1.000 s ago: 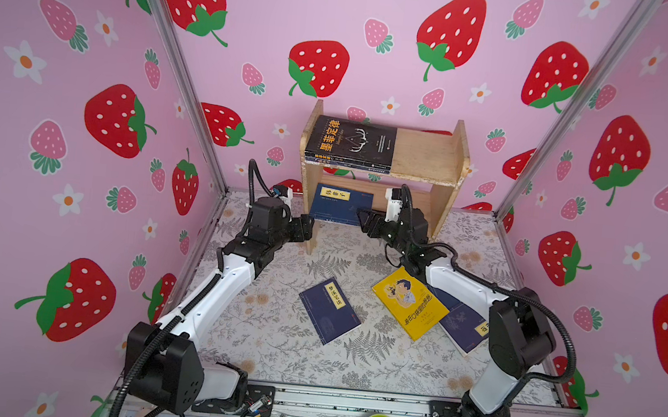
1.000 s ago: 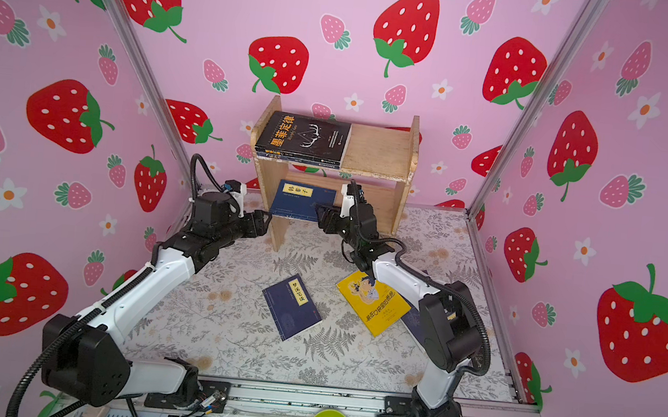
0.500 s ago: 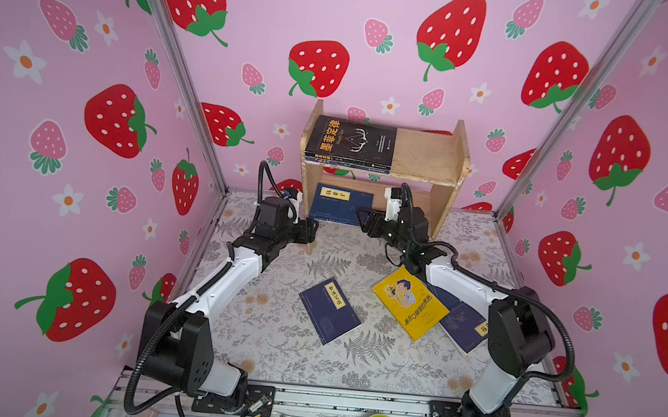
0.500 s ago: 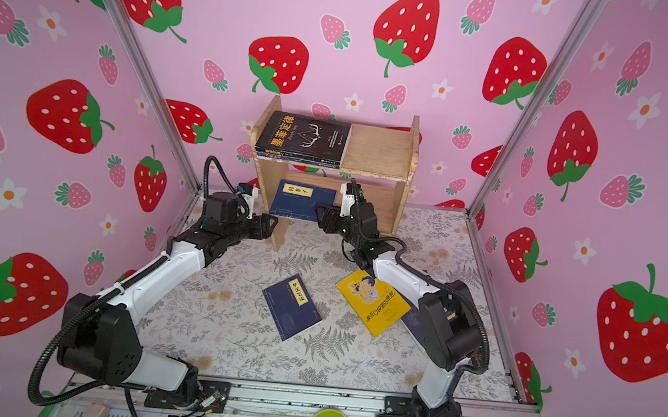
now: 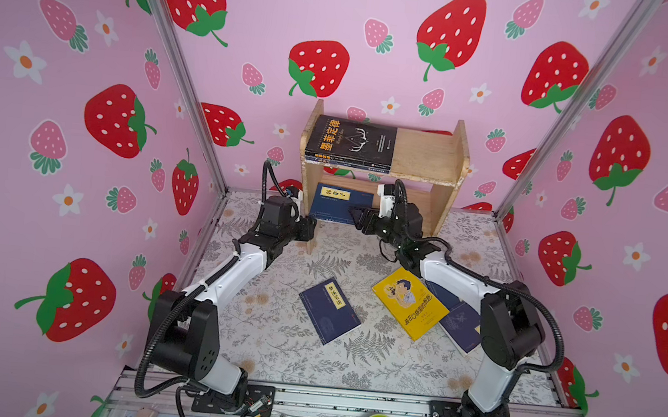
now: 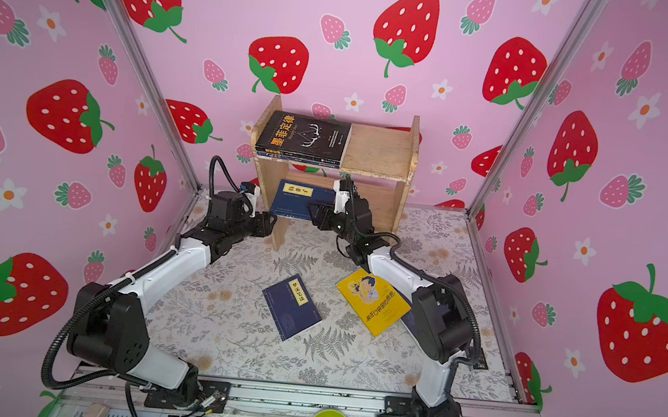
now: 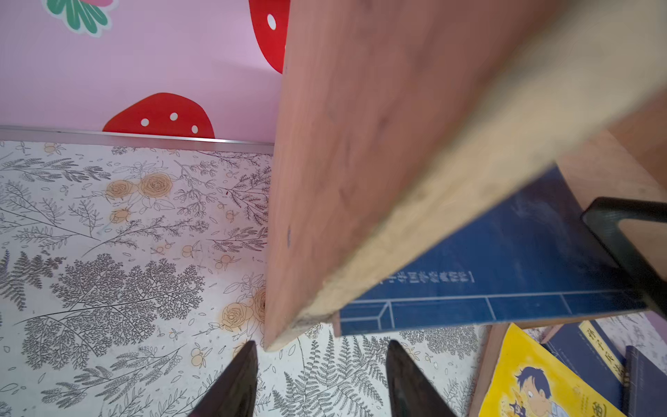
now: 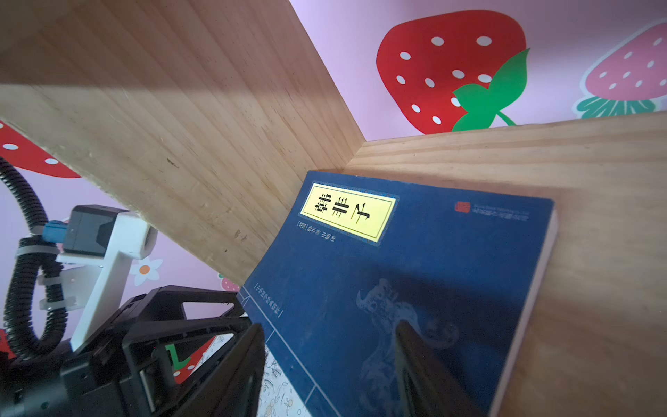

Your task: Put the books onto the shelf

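Navy book (image 8: 415,260) lies on the shelf (image 8: 541,162) under the right pincer (image 8: 329,328), jaws spread; left pincer (image 7: 322,344) gapes too, shelf just ahead.

The left arm (image 5: 241,269) has stretched forward toward the shelf (image 5: 427,154), its lower link leaning further in. The left gripper (image 7: 319,348) has shifted slightly sideways and down by the shelf's front left leg (image 7: 285,325), and now hangs well above the table.

A staged robot lab cell: pink strawberry-print walls (image 5: 75,193) on aluminium posts (image 5: 182,78) enclose a floral-papered bench (image 5: 270,337); 2 arms (image 5: 234,275) bolt onto the near metal rail (image 5: 347,403).
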`<state>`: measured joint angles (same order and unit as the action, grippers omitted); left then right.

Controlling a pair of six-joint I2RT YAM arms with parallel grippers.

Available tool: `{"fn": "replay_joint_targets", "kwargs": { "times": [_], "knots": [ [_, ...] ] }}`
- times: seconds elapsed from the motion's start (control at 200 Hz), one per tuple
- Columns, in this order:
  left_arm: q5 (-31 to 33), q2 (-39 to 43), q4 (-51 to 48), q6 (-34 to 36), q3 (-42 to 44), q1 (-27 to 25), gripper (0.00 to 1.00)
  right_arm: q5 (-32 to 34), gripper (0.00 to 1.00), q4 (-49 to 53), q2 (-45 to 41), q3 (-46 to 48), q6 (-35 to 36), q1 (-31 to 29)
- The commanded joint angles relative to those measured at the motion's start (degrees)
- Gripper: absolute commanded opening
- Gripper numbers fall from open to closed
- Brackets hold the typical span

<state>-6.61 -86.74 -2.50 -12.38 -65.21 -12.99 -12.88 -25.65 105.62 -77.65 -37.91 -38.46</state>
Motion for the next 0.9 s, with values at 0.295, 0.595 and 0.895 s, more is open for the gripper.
{"fn": "replay_joint_targets", "kwargs": {
  "times": [0.295,0.595,0.895],
  "knots": [
    [4.6,0.0,7.0,-3.3,0.4,0.7,0.51,-0.5,0.59,4.6,4.7,-1.0,-1.4,0.0],
    [2.5,7.4,2.9,-4.7,4.7,0.5,0.58,0.9,0.62,5.4,-0.1,-0.2,4.0,0.0],
    [-0.9,25.3,-15.2,-12.3,16.0,-1.1,0.89,6.3,0.66,10.2,-17.8,13.9,11.1,-0.6]
  ]
}}
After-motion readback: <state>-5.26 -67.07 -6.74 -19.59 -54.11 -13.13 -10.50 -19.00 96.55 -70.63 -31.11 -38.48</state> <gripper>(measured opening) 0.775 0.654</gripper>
